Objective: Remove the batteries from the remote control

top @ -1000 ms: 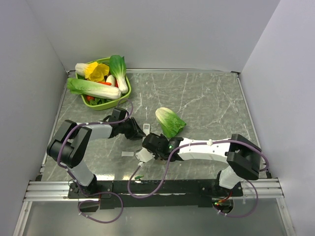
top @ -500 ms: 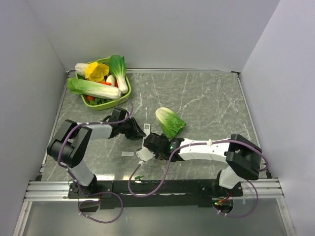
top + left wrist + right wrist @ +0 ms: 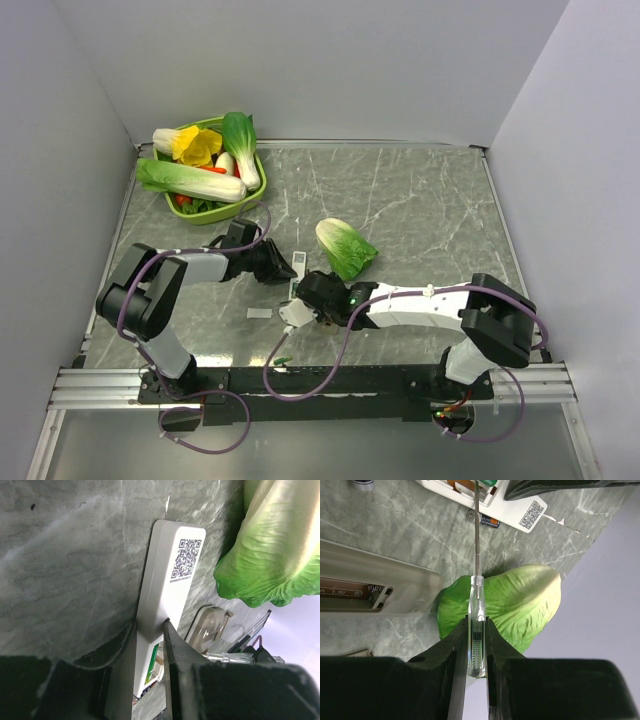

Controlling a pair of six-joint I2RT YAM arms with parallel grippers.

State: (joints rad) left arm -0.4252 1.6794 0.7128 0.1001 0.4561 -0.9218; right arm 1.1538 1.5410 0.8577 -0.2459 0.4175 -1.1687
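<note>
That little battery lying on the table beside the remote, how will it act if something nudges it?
The battery is a tiny cylinder lying on its side on the smooth table, so it would probably roll at a nudge. It looks rigid, likely dense for its size. Its small round body may slip from a pincer.

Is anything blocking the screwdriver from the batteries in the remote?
Nothing visible does. The right gripper holds a screwdriver whose shaft runs straight to the open battery compartment of the remote control; the cabbage lies off to one side.
</note>
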